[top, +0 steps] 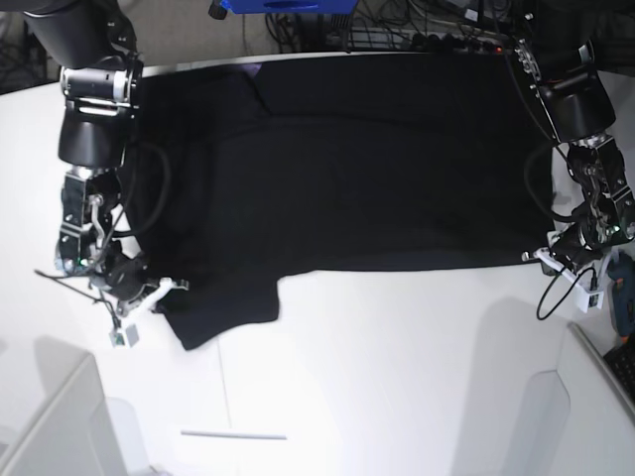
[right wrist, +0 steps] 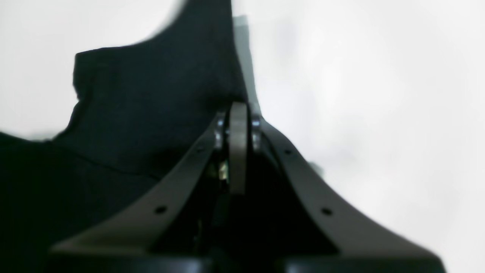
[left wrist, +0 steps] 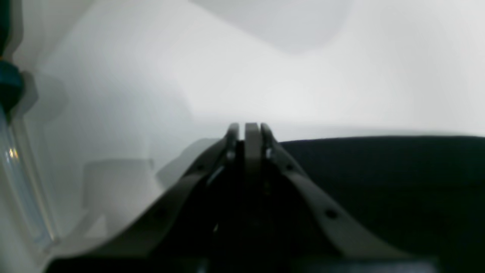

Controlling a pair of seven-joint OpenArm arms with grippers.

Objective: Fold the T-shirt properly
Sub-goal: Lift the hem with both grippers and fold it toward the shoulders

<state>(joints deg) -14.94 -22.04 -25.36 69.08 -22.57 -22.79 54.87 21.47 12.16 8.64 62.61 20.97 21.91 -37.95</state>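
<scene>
Two grippers sat clenched at the near corners of the T-shirt [top: 347, 169], spread plain side up across the white table [top: 397, 377]. Right gripper [right wrist: 238, 113] seemed pinched on the sleeve; left gripper [left wrist: 252, 131] at the hem, cloth contact unclear. Soft, limp, light knit; corners and hem offer the best hold.

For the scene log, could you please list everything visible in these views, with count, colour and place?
T-shirt: one, black, spread across the far half of the table, one sleeve at its near corner on the base view's left.
Table: one, white, under the shirt.
Cables: several, dark, on the robot's arms and looping at the grippers.
Blue object: one, at the top edge, mostly cut off.
Right gripper: one, grey fingers, shut at the sleeve's edge.
Left gripper: one, grey fingers, shut at the shirt's opposite near corner.
</scene>
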